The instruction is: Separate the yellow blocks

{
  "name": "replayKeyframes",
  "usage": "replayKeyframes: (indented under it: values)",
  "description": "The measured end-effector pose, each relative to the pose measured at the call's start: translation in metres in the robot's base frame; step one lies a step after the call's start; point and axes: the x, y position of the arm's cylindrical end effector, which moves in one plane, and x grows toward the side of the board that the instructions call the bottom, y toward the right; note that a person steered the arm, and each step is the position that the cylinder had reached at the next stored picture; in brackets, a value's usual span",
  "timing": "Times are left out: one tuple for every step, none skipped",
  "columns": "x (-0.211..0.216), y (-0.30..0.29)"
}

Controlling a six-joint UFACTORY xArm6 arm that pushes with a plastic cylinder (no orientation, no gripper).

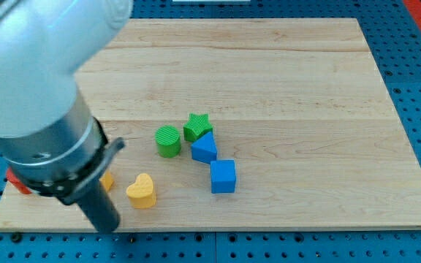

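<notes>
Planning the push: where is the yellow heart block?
The yellow heart block sits near the board's bottom edge, left of centre, right of my tip and below the green cylinder.

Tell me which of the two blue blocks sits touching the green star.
The blue triangular block, just below the green star. The blue cube lies apart, nearer the view's bottom.
</notes>
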Motion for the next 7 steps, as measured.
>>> replayKeyframes:
  values:
    - [-0.033, 0.051]
    - [-0.068, 0.071]
    - [-0.035, 0.041]
    - [-0.018, 0.005]
    - [-0.021, -0.035]
    - [-0.052, -0.047]
    - [-0.064, -0.029]
